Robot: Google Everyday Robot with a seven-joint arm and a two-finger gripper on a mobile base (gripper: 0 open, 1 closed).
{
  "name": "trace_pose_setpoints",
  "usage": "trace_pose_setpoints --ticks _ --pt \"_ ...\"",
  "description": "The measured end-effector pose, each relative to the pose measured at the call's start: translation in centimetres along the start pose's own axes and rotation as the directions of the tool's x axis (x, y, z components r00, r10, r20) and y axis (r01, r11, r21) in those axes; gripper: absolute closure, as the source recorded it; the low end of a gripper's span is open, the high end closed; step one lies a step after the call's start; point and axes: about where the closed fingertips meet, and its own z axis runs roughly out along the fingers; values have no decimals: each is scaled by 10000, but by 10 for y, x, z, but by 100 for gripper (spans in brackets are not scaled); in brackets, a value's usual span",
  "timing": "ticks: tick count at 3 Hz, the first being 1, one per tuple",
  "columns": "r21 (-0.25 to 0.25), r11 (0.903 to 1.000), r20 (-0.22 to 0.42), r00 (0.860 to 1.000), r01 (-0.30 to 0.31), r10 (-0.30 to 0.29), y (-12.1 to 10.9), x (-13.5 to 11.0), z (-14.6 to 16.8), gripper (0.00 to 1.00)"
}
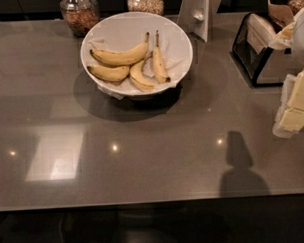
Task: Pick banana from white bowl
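Note:
The white bowl [185, 45] stands at the back middle of the grey counter, lined with crumpled white paper. Several yellow bananas lie in it. The longest banana [120, 56] lies across the top of the bunch, gently curved, its dark stem tip pointing up and right. A shorter plump banana [109, 73] lies below it, a curved one [140, 77] in the middle, and a slim straight one [159, 64] with a long stem at the right. My gripper [294, 104] is at the right edge of the view, cream-coloured, well to the right of the bowl and holding nothing I can see.
Two glass jars [79, 13] [145, 2] stand behind the bowl. A white stand [198, 14] is right of the bowl. A black wire rack [257, 52] with packets sits at the back right. The counter's front edge [145, 203] runs across the bottom.

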Motion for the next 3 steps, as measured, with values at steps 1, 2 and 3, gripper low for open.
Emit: trace_pose_setpoints --ticks 1,2,3 --pt "2 10000 3 10000 1 -1 0 0 0 0" --pt "521 9978 866 9952 411 -455 -8 -14 -1 0" --pt "1525 9812 2534 9549 1184 -1546 -28 -48 2 0"
